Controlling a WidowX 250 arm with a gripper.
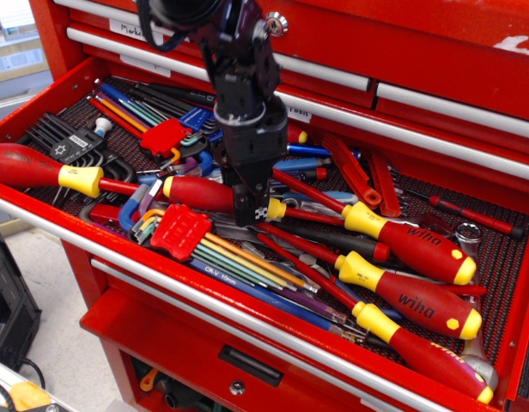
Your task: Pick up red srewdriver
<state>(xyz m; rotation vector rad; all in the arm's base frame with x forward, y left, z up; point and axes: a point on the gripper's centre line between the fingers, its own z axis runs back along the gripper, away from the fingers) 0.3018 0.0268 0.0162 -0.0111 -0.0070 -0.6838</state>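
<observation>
The red screwdriver (200,194) lies across the middle of the open drawer. It has a fat plain red handle, a yellow butt cap at its left end and a yellow collar (276,209) at its right, with a thin red shaft running on to the right. My gripper (252,210) comes down from above and is shut on the handle just left of the collar. One dark finger crosses the front of the handle; the other is hidden behind it. The screwdriver is still low among the other tools.
A similar large screwdriver (28,165) lies at the drawer's left. Three "wiha" screwdrivers (415,245) lie at the right. A red hex-key holder (180,230) with coloured keys sits just in front of the gripper. The drawer's front rail (204,292) is below.
</observation>
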